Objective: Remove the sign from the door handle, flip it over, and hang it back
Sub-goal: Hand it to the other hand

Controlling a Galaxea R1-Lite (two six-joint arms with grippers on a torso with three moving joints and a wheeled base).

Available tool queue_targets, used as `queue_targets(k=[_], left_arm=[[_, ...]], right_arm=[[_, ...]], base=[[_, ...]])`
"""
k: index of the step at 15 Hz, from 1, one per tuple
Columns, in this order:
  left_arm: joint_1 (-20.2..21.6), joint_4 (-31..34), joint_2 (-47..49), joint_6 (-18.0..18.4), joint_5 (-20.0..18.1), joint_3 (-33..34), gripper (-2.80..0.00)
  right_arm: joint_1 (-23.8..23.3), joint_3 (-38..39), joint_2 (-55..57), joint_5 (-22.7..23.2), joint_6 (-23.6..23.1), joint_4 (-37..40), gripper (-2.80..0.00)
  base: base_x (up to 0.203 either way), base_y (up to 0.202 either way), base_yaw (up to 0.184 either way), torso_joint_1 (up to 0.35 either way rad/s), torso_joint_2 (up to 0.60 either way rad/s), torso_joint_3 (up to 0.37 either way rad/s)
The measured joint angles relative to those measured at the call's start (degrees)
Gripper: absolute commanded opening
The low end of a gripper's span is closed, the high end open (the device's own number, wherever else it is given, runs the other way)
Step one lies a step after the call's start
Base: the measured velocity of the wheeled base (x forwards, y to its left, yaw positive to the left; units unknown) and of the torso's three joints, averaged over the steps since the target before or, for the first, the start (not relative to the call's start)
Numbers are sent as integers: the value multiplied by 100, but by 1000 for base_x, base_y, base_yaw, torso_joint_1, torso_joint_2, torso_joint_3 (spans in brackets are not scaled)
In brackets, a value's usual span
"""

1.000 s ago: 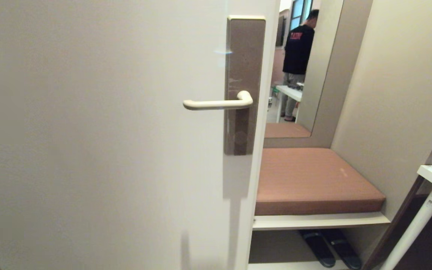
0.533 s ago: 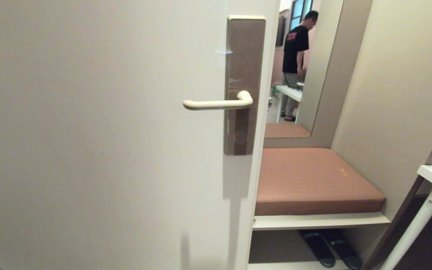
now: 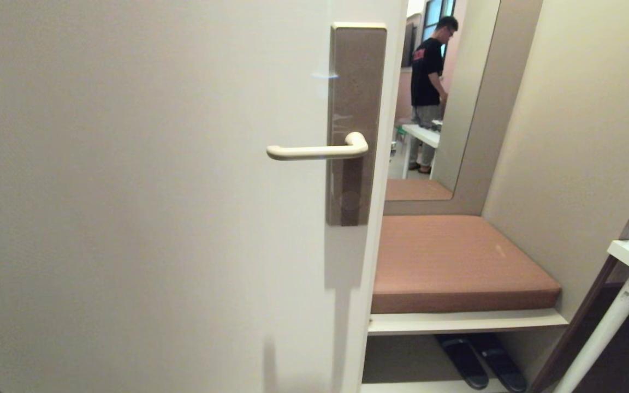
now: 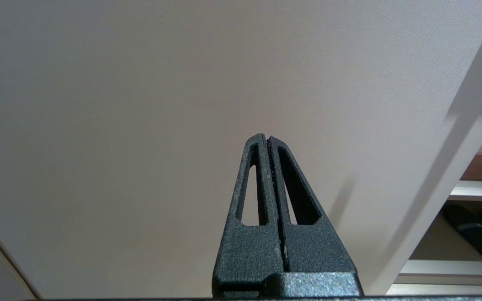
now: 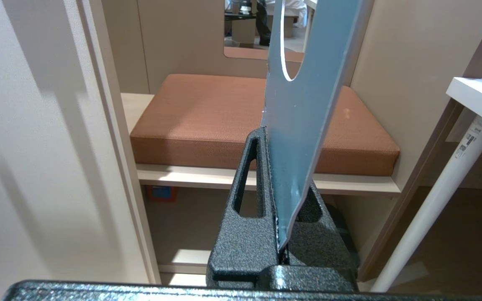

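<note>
Meanwhile, the right pincer (image 5: 271, 138) is clamping the blue sign (image 5: 303, 104) upright between its fingers, while the left pincer (image 4: 267, 140) is sitting closed, empty.

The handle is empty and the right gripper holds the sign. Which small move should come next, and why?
Probably raise the right gripper toward the door handle. The handle is bare, and the sign is clamped in the right gripper, low and out of the head view. The left gripper is shut and empty.
</note>
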Motion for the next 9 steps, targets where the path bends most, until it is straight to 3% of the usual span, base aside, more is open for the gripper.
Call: queue_targets(k=[9], left_arm=[[-2, 6, 0, 28, -7, 0, -280]], right_arm=[[0, 0, 0, 0, 5, 0, -280]], base=[[0, 0, 0, 0, 0, 0]])
